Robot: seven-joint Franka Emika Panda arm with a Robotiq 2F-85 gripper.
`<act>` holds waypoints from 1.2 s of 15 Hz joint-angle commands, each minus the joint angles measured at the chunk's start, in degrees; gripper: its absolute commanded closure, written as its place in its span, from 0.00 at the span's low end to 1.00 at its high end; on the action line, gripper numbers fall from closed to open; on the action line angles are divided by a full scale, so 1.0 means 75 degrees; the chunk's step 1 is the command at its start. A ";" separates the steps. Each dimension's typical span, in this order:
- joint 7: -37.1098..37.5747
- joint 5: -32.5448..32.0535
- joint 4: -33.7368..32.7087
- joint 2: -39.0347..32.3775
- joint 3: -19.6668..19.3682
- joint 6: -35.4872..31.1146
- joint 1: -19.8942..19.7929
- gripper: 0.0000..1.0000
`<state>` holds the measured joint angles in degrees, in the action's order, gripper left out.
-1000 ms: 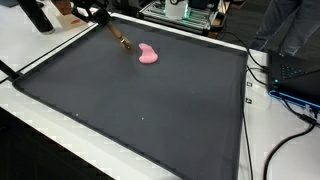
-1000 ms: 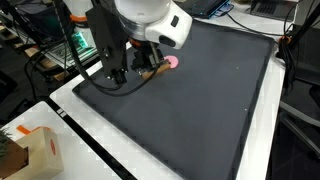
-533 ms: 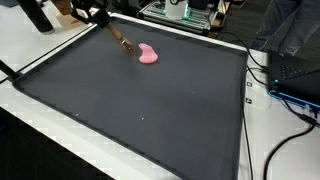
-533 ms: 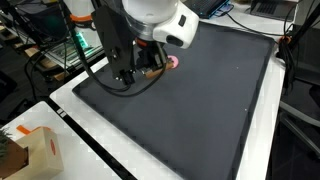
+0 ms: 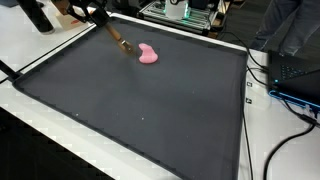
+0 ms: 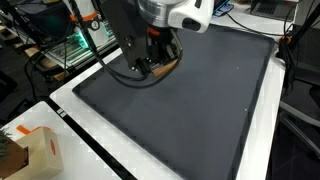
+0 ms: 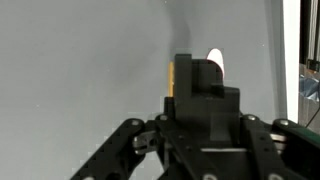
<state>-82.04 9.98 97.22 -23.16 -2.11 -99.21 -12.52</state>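
My gripper is at the far left corner of the dark mat, shut on a wooden tool. The tool slants down to the mat, and its tip ends just left of a small pink lump. In an exterior view the arm covers the lump, and only the gripper and the brown tool show. In the wrist view the gripper fills the lower half, with the tool's dark body and tan edge rising from it. The pale pink lump sits just beyond.
A white table border rings the mat. Cables and a laptop lie along one side and equipment racks stand behind. A cardboard box sits near the table corner. Dark objects stand by the gripper.
The arm's upper body has moved slightly to the right in an exterior view and now hides the pink lump there. The tool and lump have barely shifted on the mat.
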 commanded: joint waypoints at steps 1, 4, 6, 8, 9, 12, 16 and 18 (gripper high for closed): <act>-0.0351 -0.0036 0.0245 0.0426 0.0138 -0.0535 0.0081 0.76; -0.0707 -0.0174 0.0497 0.0781 0.0247 -0.1251 0.0251 0.76; -0.1013 -0.0313 0.0718 0.1044 0.0322 -0.1808 0.0390 0.76; -0.1298 -0.0474 0.1005 0.1356 0.0397 -0.2363 0.0566 0.76; -0.1420 -0.0571 0.1215 0.1556 0.0447 -0.2629 0.0674 0.76; -0.1649 -0.1012 0.1850 0.2103 0.0562 -0.3473 0.1010 0.76; -0.1825 -0.1904 0.2729 0.2718 0.0703 -0.4416 0.1463 0.76; -0.1858 -0.2417 0.3164 0.2979 0.0769 -0.4843 0.1671 0.76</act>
<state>-94.40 -3.22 113.99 -5.93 3.36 -130.68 -1.72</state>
